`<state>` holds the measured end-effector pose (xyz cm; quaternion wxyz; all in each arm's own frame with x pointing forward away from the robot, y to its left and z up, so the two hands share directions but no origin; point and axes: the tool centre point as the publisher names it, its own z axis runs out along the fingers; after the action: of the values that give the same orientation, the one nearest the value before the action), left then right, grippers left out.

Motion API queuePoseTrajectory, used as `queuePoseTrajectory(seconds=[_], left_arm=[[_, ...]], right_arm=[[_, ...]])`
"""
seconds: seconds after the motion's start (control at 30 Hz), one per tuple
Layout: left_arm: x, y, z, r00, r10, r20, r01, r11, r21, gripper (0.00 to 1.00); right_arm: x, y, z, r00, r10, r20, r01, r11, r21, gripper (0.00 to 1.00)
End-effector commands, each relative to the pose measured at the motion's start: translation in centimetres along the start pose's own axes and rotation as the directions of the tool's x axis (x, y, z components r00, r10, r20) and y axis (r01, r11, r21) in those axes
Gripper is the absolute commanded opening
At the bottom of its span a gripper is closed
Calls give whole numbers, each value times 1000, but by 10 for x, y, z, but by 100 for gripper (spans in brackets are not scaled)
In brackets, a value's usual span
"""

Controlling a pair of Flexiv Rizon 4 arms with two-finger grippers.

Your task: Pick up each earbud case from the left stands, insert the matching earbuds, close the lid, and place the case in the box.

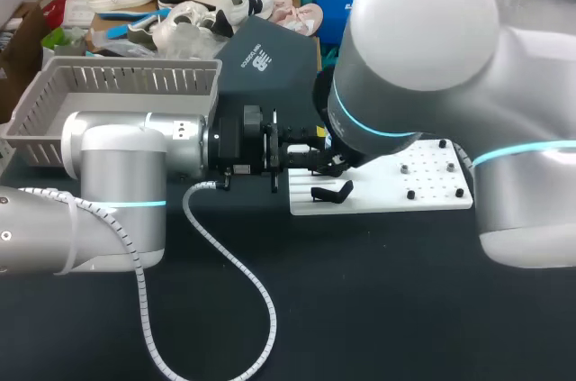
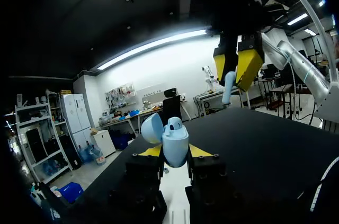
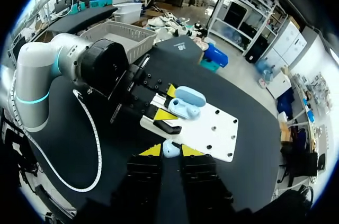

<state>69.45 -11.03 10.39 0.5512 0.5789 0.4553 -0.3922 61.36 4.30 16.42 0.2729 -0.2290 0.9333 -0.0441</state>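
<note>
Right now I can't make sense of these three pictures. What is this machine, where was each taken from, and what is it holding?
This is a robot with two arms at a dark table. One picture looks down from above; the two round ones come from a camera on each wrist. The left gripper holds a pale blue earbud case with its lid open. The right gripper, close by, pinches a small pale blue earbud. On the table lie a white plate with holes and a grey basket.
</note>
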Motion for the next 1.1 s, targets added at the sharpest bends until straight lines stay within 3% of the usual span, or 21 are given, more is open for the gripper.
queuePoseTrajectory(seconds=[0.03,0.67,1.1], left_arm=[[0,-2,0,1000,2,1,-2,1000,-6,0],[0,-2,0,1000,2,1,-2,1000,-6,0],[0,-2,0,1000,2,1,-2,1000,-6,0]], right_arm=[[-9,0,4,1000,-18,0,18,1000,-23,0],[-35,-19,26,996,-92,-18,90,992,-84,0],[-37,-15,35,996,-90,-13,88,991,-104,0]])
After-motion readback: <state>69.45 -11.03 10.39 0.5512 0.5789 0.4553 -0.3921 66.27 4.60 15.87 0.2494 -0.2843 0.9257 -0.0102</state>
